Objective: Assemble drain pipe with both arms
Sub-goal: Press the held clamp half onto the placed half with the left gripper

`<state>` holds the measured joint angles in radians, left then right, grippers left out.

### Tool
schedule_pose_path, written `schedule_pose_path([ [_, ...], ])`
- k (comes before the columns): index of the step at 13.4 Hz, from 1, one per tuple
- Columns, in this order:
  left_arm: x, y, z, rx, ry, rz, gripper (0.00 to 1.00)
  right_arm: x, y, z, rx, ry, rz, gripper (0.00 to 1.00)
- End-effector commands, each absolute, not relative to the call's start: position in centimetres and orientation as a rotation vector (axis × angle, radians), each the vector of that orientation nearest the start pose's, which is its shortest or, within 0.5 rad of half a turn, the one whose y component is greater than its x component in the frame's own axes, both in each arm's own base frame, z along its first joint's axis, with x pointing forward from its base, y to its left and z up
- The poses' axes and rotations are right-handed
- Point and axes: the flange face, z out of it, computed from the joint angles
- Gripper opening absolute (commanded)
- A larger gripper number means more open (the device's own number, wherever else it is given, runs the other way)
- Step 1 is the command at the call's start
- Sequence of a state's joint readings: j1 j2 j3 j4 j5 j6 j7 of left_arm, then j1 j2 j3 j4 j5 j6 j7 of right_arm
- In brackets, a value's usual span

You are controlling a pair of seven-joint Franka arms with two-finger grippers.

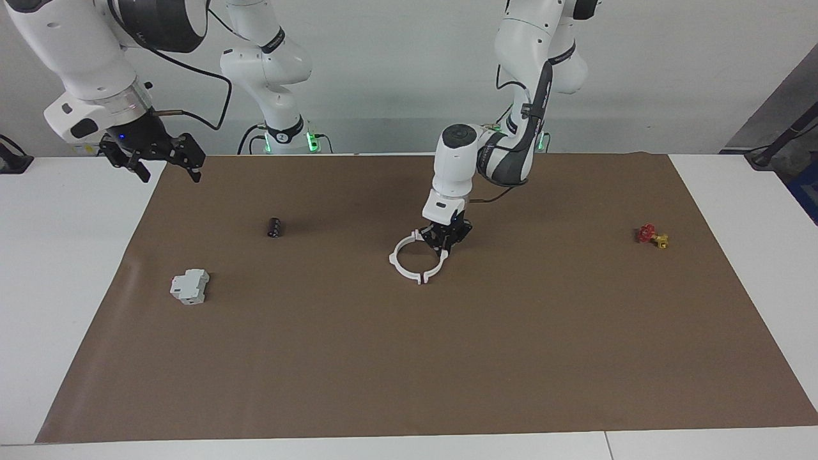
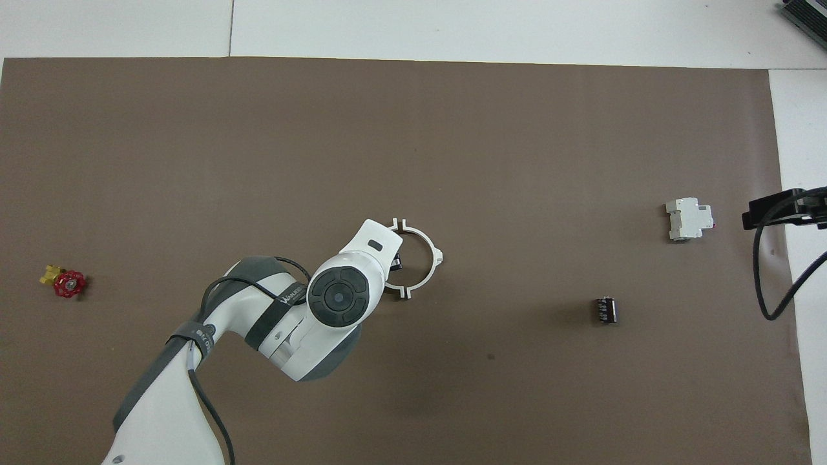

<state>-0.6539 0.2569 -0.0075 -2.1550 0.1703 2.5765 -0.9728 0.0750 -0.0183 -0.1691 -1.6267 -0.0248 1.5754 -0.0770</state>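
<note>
Here we saw the drain pipe (image 1: 409, 260) lying on the brown mat (image 1: 409, 358) that covered the worktop (image 1: 57, 268), near the mat's middle, and we took it as our landmark. Its two white arcs lay end to end as a near-closed ring, with small gaps showing where the tabs met. The left gripper (image 1: 443, 246) stood low at the ring, on the arc toward the left arm's end of the worktop. Its jaws were closed tight; they seemed to pinch that arc, but we could not make out the contact itself, since the arm's wrist hid it from above. In the overhead view only a black tip of this gripper (image 2: 395, 261) peeped out inside the ring (image 2: 423, 258).

The right gripper (image 1: 163, 163) hung in the air well apart from the ring, over the mat's edge at the right arm's end, where that arm waited. Its jaws stood wide and held nothing.

A small black cylinder (image 1: 273, 227) lay on the mat between the ring and the right arm's end, slightly nearer to the robots than the ring. A grey-white boxy block (image 1: 190, 286) lay closer to that end and slightly farther from the robots than the ring. A red and yellow valve (image 1: 652, 236) lay well apart from the ring, toward the left arm's end.
</note>
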Motion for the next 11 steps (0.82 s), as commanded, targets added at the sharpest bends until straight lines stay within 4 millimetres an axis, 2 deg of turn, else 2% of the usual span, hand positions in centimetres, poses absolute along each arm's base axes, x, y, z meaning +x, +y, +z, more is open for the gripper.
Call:
schedule_pose_path([
  [1,45.62,-36.1,29.2,-3.163,-0.252,-0.325,0.0,54.02,-5.31,61.18,-3.149,0.033,0.06,1.0],
  [11,45.0,-36.86,29.2,-3.166,-0.243,-0.325,0.0,54.01,-5.39,61.18,-3.149,0.036,0.06,1.0],
])
